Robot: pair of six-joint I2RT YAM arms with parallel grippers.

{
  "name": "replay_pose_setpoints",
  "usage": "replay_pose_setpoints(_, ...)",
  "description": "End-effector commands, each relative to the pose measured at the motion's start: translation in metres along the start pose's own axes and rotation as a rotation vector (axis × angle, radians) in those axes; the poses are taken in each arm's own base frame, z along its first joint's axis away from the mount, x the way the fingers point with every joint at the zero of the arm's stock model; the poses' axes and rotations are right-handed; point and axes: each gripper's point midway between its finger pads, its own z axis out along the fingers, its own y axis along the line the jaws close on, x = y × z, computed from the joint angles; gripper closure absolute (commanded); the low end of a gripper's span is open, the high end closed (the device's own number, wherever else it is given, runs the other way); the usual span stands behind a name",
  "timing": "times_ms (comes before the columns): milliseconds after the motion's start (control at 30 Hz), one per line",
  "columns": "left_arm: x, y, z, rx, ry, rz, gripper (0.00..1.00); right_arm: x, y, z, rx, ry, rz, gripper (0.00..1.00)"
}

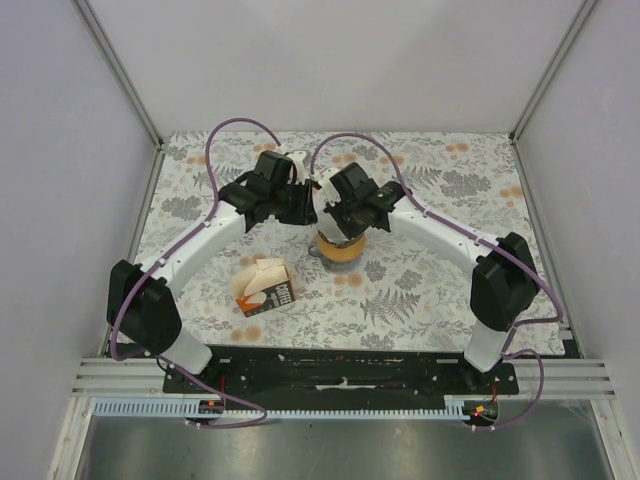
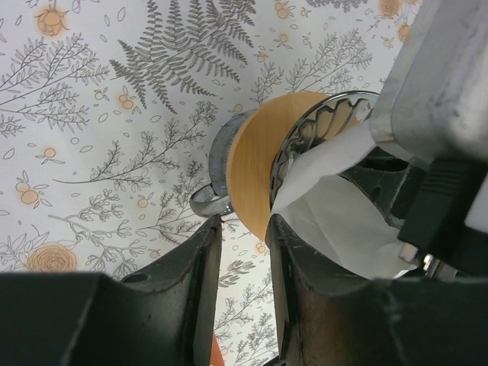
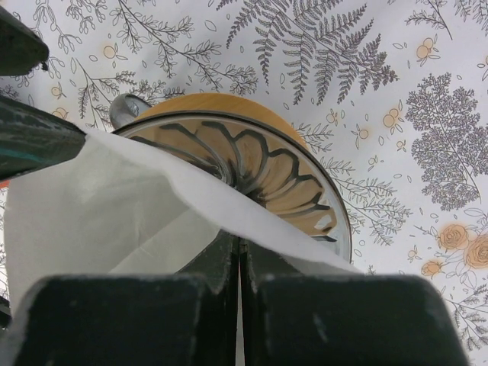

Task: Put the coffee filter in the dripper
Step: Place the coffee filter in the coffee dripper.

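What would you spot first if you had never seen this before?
The right gripper and the left gripper meet over the middle of a flowery table. The right one pinches a white paper filter lying across the rim of a clear ribbed dripper on a tan ring. An orange carton lies to the left, nearer the arms' bases.

Two arms, white and black.
On left arm (image 1: 200, 240) and right arm (image 1: 440, 235), white link shells are joined by black joint housings; purple cables (image 1: 209, 150) are looped along each; matte black fingers (image 2: 194, 305) are fitted.
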Motion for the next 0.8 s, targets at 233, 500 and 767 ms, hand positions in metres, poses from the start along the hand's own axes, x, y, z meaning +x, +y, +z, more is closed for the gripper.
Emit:
replay_pose_setpoints(233,-0.047,-0.038,-0.025,0.128,-0.119,0.018,0.58,0.028,0.014,0.032,-0.004,0.146,-0.090,1.00)
replay_pose_setpoints(500,-0.021,-0.039,0.001,0.178,-0.050,-0.036,0.56,0.023,0.017,0.033,-0.017,0.150,-0.089,1.00)
replay_pose_setpoints(767,-0.013,-0.043,0.011,0.190,-0.034,-0.033,0.56,0.032,0.020,0.043,-0.033,0.181,-0.077,1.00)
